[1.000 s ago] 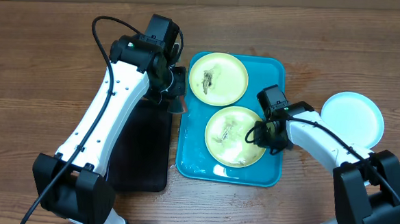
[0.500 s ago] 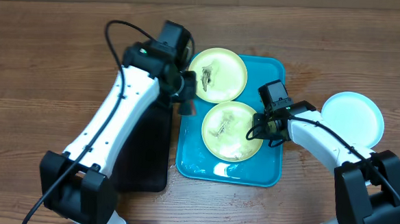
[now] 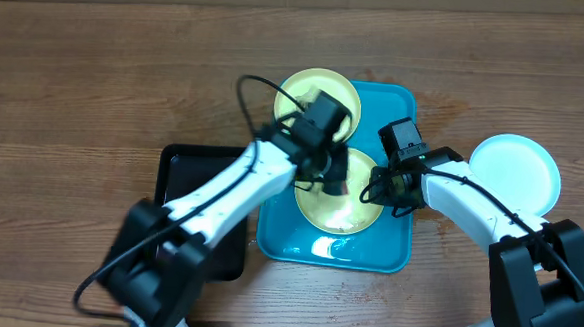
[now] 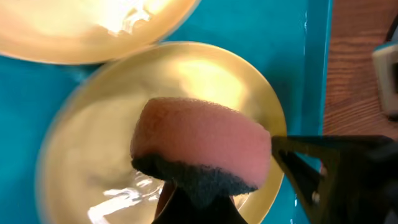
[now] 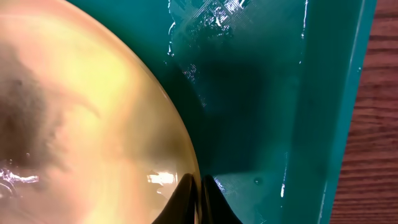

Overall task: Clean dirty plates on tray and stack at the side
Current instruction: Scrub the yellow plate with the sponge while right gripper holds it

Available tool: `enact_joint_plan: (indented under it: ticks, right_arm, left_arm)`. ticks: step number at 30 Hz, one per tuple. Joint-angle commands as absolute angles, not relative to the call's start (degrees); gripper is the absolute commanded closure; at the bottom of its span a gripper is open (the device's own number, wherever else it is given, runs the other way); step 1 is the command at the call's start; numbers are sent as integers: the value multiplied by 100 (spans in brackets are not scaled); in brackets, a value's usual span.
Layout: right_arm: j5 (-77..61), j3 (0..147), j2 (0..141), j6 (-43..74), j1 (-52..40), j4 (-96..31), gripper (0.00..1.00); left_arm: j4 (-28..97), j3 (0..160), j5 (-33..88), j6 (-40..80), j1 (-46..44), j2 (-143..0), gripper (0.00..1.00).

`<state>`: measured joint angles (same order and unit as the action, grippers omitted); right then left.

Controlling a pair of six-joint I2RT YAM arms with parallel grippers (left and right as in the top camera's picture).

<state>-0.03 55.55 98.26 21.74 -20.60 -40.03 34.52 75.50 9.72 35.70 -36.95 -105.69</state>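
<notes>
Two yellow-green plates lie on the blue tray. Part of the far plate is covered by my left arm. My left gripper is shut on a pink sponge with a dark scouring side, held over the near plate; whether the sponge touches the plate I cannot tell. In the left wrist view my left gripper shows below the sponge, with the near plate under it. My right gripper is shut on the near plate's right rim. The right wrist view shows my right gripper pinching that rim.
A black tray lies left of the blue tray, partly under my left arm. A pale round plate sits on the wooden table at the right. The tray wall rises just right of my right gripper.
My left arm has swung right from the tray's left edge to above the near plate, carrying the sponge. My right gripper has closed on the plate's rim, and the plate shifted slightly up.
</notes>
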Motion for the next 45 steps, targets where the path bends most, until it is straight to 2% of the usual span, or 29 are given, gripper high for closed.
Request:
enact_joint_plan:
  ticks: [1, 5, 12, 15, 19, 29, 38, 45]
  right_arm:
    - [23, 5507, 9850, 2252, -2023, -4064, 96]
    - [-38, 5507, 9850, 2252, -2023, -4066, 96]
    - [-32, 5507, 9850, 2252, -2023, -4080, 96]
    - [-32, 5507, 9850, 2252, -2023, -4080, 96]
    - [-32, 5507, 9850, 2250, -2023, -4077, 96]
    - [-34, 5507, 9850, 2231, -2023, -4084, 96]
    - [-14, 5507, 9850, 2231, -2023, -4080, 96]
    - [-14, 5507, 9850, 2231, -2023, -4082, 96]
  left_arm:
    - [3247, 7555, 1105, 3959, -3750, -11185, 96]
    - [3555, 7911, 996, 3942, -3577, -11660, 96]
    - [4895, 8554, -816, 3413, -3301, -11867, 96]
    - [4928, 8552, -893, 3114, -3304, -11878, 96]
    - [4737, 8552, -128, 2906, -3380, -11911, 96]
    - [3518, 8552, 3232, 2871, -3533, -12634, 96]
    - [3312, 8552, 3715, 2871, -3745, -12648, 96]
    - [4252, 8554, 3704, 2895, -3743, -12648, 96]
